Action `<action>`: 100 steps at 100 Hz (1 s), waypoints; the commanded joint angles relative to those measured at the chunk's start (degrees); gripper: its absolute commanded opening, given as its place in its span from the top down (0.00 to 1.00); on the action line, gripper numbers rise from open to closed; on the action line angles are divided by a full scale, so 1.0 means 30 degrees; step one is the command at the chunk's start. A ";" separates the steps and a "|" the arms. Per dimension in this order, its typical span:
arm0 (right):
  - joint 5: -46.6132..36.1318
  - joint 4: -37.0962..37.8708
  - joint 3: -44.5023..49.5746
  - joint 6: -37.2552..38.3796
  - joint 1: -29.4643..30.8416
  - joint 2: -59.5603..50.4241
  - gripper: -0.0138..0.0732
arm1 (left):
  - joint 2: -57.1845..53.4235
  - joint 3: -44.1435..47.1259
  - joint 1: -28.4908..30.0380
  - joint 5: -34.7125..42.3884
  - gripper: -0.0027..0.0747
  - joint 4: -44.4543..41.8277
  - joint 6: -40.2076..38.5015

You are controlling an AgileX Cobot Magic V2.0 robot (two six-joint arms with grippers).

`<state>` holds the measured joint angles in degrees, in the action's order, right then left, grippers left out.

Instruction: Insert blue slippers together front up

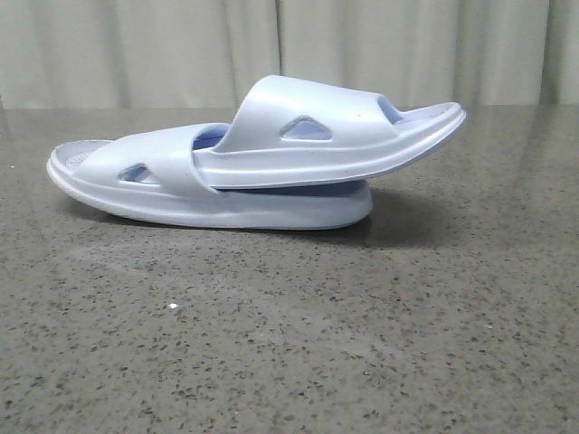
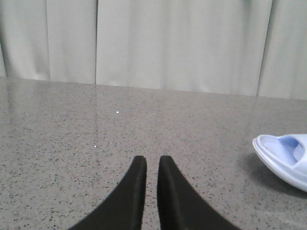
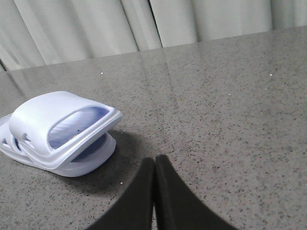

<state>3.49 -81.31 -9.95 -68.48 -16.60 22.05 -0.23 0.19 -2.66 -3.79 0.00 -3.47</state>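
Observation:
The two blue slippers lie nested on the table in the front view. The lower slipper (image 1: 271, 210) lies flat. The upper slipper (image 1: 344, 127) is pushed under the lower one's strap (image 1: 163, 154), and its free end tilts up to the right. Neither gripper shows in the front view. My left gripper (image 2: 152, 160) is empty, its fingers nearly together with a thin gap, over bare table; one slipper end (image 2: 283, 158) lies off to its side. My right gripper (image 3: 154, 160) is shut and empty, a short way from the stacked slippers (image 3: 43, 117).
The table (image 1: 289, 344) is a grey speckled stone surface. A pale pleated curtain (image 1: 181, 45) hangs along its far edge. A small white speck (image 1: 172, 308) lies on the table in front of the slippers.

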 commanded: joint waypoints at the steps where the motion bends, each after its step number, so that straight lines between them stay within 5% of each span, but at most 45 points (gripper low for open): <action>1: -0.0188 -0.0157 -0.0499 -0.0204 -0.0045 0.0028 0.93 | -0.0580 0.0209 0.0069 0.0669 0.95 0.0340 0.0720; 100: -0.0170 -0.0157 -0.0499 -0.0204 -0.0045 0.0028 0.93 | -0.0580 0.0171 0.0069 0.0694 0.95 0.0327 0.1034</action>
<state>3.59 -81.40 -9.92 -68.48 -16.60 22.05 -0.23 0.19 -2.66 -5.92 0.51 -0.38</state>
